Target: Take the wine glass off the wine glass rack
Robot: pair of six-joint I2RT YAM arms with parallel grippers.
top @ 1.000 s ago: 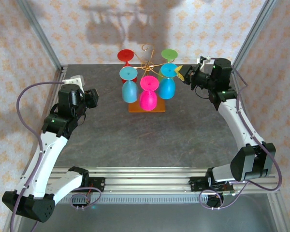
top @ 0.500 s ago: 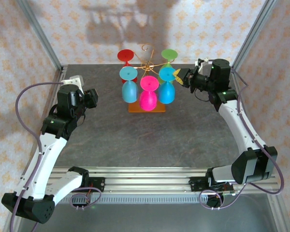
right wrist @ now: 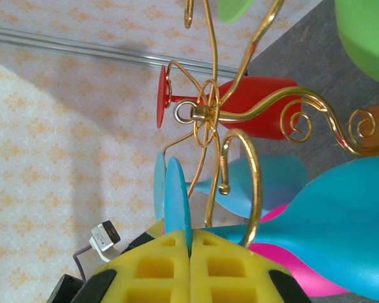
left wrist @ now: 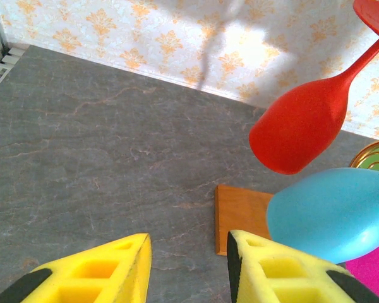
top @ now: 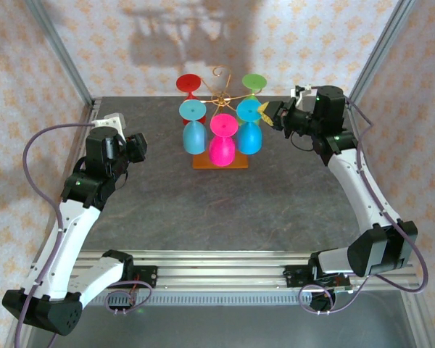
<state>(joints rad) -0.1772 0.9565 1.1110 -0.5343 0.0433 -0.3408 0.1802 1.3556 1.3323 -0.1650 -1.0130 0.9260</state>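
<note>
Yellow-foam right tool (right wrist: 189,243) pinches glossy blue wine glass (right wrist: 354,214) by its thin disc foot; left tool (left wrist: 189,246) gapes.

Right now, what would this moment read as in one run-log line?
phase: grasp | right gripper: shut on foot of blue wine glass | left gripper: open, empty | glass: hanging on wine glass rack

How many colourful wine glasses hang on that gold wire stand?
5: a red wine glass back left, a green wine glass back right, a light blue wine glass left, a darker blue wine glass right, a pink wine glass front centre. Another could hide behind these.
</note>
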